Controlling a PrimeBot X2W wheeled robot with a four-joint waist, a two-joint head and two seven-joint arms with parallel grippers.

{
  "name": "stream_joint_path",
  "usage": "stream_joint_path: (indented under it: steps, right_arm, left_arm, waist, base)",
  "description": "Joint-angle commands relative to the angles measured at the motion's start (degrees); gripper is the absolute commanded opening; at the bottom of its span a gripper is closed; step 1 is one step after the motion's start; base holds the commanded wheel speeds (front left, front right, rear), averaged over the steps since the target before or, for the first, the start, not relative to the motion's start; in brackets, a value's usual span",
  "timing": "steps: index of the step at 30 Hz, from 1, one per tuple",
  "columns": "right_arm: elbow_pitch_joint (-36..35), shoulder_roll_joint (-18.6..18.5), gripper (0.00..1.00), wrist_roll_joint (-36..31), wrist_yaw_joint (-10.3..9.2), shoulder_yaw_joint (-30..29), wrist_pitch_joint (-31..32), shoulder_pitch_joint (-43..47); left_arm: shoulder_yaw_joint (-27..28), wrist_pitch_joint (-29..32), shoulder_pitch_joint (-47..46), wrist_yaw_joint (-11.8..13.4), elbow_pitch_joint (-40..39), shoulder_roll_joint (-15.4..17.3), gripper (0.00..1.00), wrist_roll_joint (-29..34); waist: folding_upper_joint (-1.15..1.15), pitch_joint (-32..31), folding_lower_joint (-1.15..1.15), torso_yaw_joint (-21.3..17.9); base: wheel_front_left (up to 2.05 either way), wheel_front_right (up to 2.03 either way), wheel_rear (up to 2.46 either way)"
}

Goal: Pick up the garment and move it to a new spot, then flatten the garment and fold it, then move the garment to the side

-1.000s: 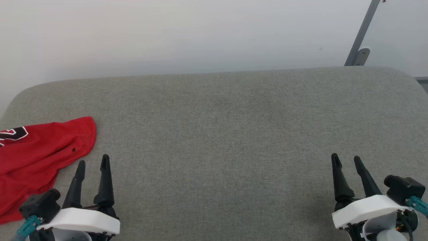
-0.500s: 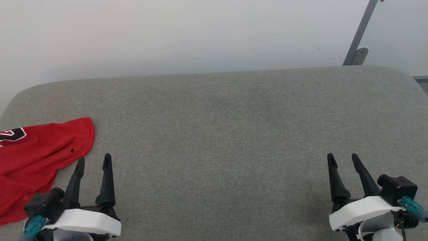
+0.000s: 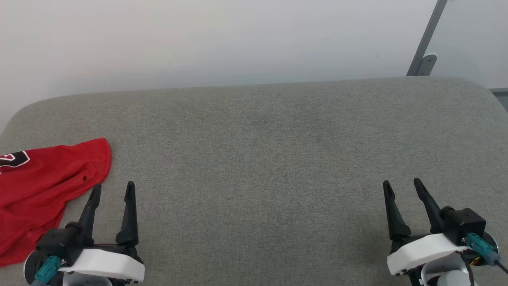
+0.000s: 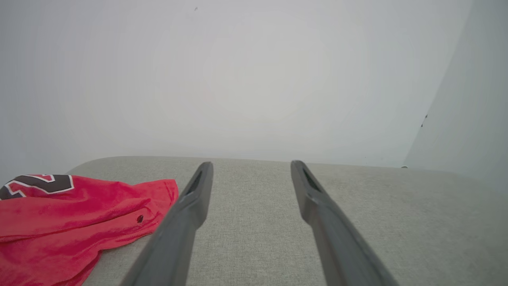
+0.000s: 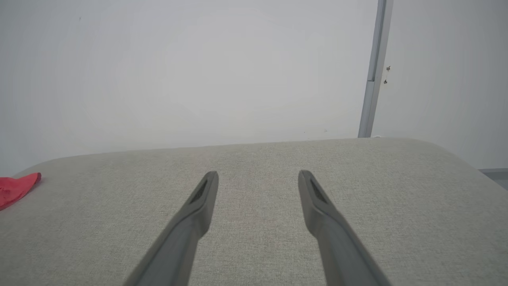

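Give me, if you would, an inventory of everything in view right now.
garment: one, red with black-and-white lettering, crumpled at the left edge of the padded surface
padded surface: one, grey fabric, spans the scene below the wall
wall: one, white, behind the surface
metal post: one, grey, upper right, against the wall
left claw: one, dark fingers on a white body, lower left, open, empty
right claw: one, same colours, lower right, open, empty
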Motion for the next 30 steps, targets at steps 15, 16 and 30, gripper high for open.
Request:
stream_joint_path:
  steps: [15,16,30]
  right_arm:
    - [-1.0,0.0,1.00,-4.8,0.06,0.4,-1.4,0.4]
    - [-1.1,0.0,1.00,-4.8,0.07,0.4,-1.4,0.4]
    - [-1.7,0.7,1.00,-4.4,0.07,0.3,-1.4,0.8]
  left_arm:
    - [-0.1,-1.4,0.8,-0.2,-0.7,0.7,1.00,4.0]
    - [-0.1,-1.4,0.8,-0.2,-0.7,0.7,1.00,3.9]
    - [1.0,-1.4,-0.1,-0.2,0.1,0.6,1.00,3.2]
  waist:
    - [0.00,0.2,0.00,0.1]
    - [0.00,0.2,0.00,0.1]
    - [0.00,-0.1,0.00,1.4]
  base:
    - [0.00,0.00,0.00]
    - [0.00,0.00,0.00]
    - [0.00,0.00,0.00]
